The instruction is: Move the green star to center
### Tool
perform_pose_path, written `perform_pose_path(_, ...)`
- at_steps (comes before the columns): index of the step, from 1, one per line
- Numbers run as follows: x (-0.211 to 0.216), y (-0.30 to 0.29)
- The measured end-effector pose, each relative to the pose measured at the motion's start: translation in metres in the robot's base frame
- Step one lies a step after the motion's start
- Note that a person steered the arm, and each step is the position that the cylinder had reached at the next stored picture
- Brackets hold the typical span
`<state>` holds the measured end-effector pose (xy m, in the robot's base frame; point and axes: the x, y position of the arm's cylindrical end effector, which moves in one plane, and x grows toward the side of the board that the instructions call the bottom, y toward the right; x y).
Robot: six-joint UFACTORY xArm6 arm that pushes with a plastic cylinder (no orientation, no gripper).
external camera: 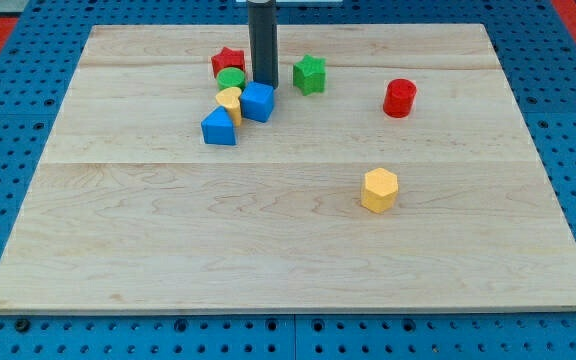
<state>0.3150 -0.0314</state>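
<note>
The green star (309, 74) sits near the view's top, just right of the rod. My tip (263, 83) rests on the board just above the blue cube (257, 102), between the green star on its right and the green round block (231, 79) on its left. A small gap separates my tip from the star. The red star (228, 62) lies up-left of the tip.
A yellow block (229, 103) and a blue block (219, 127) cluster with the blue cube at the view's upper left. A red cylinder (399, 97) stands at the right. A yellow hexagon (379, 189) lies right of centre. The wooden board (288, 250) ends in blue pegboard.
</note>
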Motion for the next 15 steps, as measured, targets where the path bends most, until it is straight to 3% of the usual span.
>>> perform_pose_path(4, 0.036, -0.004)
perform_pose_path(6, -0.091, -0.007)
perform_pose_path(7, -0.122, 0.005)
perform_pose_path(9, -0.104, 0.077)
perform_pose_path(13, -0.009, 0.086)
perform_pose_path(14, -0.005, 0.088)
perform_pose_path(15, -0.042, 0.094)
